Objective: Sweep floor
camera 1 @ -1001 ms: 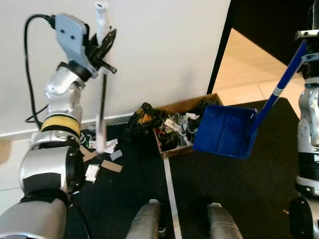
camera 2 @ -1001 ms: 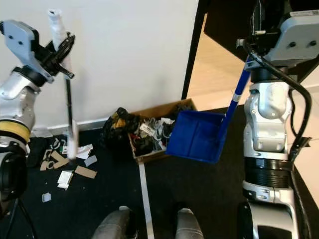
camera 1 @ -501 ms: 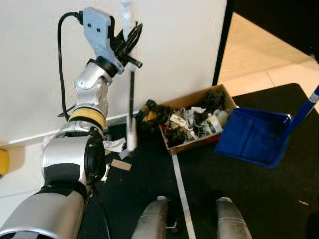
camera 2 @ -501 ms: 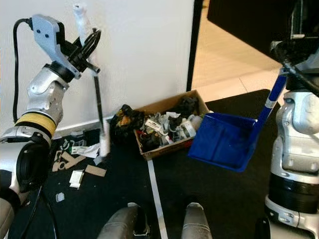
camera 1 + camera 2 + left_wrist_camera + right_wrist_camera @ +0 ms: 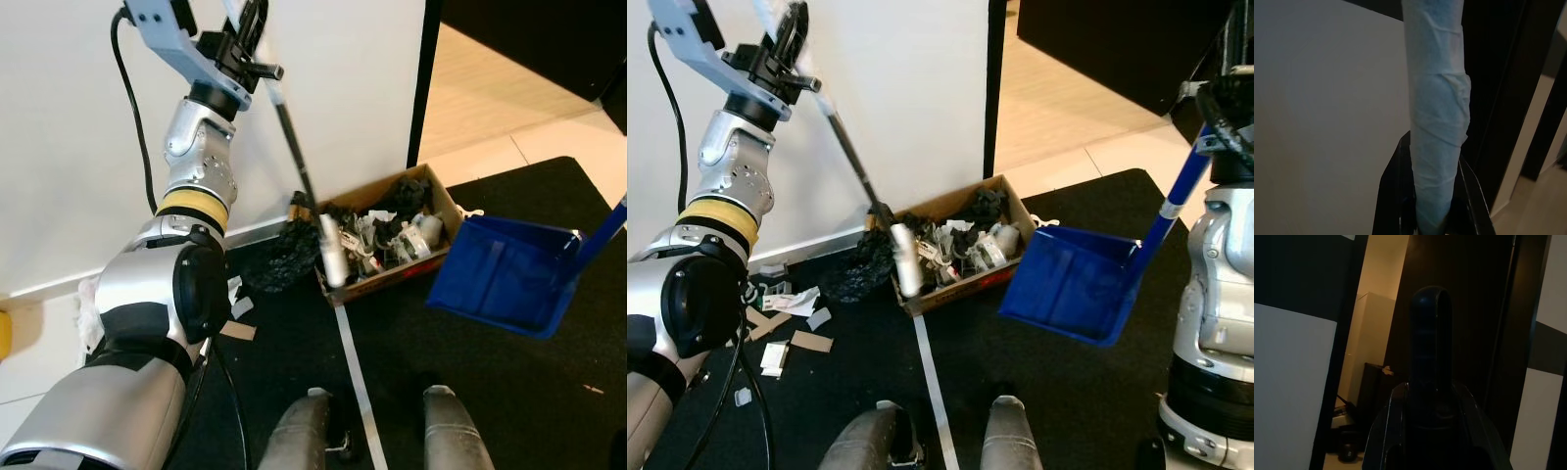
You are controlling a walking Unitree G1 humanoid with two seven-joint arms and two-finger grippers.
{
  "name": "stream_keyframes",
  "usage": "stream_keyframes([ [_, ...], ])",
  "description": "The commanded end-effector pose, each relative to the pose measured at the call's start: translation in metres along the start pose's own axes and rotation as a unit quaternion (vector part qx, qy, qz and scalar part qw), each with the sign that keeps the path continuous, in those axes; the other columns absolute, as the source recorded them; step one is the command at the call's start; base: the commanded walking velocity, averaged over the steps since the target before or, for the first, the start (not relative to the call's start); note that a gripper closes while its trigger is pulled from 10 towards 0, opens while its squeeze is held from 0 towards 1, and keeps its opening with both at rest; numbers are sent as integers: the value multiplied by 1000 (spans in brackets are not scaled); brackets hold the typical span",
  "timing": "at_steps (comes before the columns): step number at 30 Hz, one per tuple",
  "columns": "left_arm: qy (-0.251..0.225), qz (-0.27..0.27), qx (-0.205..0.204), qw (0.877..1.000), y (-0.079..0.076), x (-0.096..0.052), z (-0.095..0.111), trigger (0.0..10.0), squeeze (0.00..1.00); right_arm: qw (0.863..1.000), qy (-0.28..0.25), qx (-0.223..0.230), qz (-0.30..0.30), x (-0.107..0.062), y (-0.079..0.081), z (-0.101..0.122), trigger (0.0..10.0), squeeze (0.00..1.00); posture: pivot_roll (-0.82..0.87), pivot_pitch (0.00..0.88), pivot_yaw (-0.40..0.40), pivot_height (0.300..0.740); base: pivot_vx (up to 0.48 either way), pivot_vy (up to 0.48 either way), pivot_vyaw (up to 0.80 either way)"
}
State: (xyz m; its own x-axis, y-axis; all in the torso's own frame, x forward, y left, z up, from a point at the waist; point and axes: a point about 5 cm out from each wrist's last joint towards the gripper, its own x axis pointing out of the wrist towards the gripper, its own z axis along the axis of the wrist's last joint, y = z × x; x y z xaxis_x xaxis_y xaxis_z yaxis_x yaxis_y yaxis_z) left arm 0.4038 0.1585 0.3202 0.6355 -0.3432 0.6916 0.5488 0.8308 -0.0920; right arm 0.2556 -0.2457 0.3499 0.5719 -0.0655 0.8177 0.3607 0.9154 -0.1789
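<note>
We are partway through the sweep, by our reading. Our left gripper (image 5: pixel 250 24) is raised high near the wall (image 5: pixel 343 88), its fingers (image 5: pixel 1396 196) clenched on the taped top of the broom (image 5: pixel 304 186). The broom slants down from there, and its white tip is at the box's left end. Our right gripper (image 5: pixel 1425 431) has its fingers grasping the dustpan handle (image 5: pixel 1176 191); the blue dustpan (image 5: pixel 1073 284) sits at the box's right end, tilted, though we cannot tell whether it touches the floor.

The box already holds a heap of rubbish, so some collecting looks done. What is left is plain: scraps (image 5: pixel 789 323) of paper and card lie scattered on the floor to the left of the broom's tip, near the wall and well apart from the dustpan. We judge those must yet be gathered and brought to the pan or box.

The floor (image 5: pixel 470 392) here is a dark, matte covering with a pale line (image 5: pixel 355 367) running from the box toward our feet (image 5: pixel 377 431). Beyond its far edge lie light tiles (image 5: pixel 509 108) through a doorway with a black frame (image 5: pixel 423 88). The wall is plain white with a low skirting.
</note>
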Motion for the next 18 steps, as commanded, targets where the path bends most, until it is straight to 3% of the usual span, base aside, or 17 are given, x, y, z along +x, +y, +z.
stream_keyframes([
  [1,-11,1,-2,1000,0,2,4,10000,0,1000,-30,7,1,2,3,12,10000,0,-176,238,165,740,0,0,0],
  [3,2,8,-1,1000,1,-2,-2,10000,0,1000,-29,10,0,2,4,11,10000,0,-163,227,170,740,0,0,0],
  [4,20,31,-16,999,4,-12,-14,10000,0,999,-28,16,-3,1,7,9,10000,0,-161,219,174,740,0,0,0],
  [8,16,38,-31,999,4,-17,-19,10000,0,999,-28,19,-6,1,8,8,10000,0,-158,212,176,740,0,0,0],
  [12,-17,19,-32,999,3,-11,-7,10000,0,999,-28,19,-8,1,7,8,10000,0,-140,202,177,740,0,0,0],
  [18,-84,-26,-20,996,6,4,30,10000,0,999,-26,28,-11,0,8,5,10000,0,-96,175,173,740,0,0,0],
])
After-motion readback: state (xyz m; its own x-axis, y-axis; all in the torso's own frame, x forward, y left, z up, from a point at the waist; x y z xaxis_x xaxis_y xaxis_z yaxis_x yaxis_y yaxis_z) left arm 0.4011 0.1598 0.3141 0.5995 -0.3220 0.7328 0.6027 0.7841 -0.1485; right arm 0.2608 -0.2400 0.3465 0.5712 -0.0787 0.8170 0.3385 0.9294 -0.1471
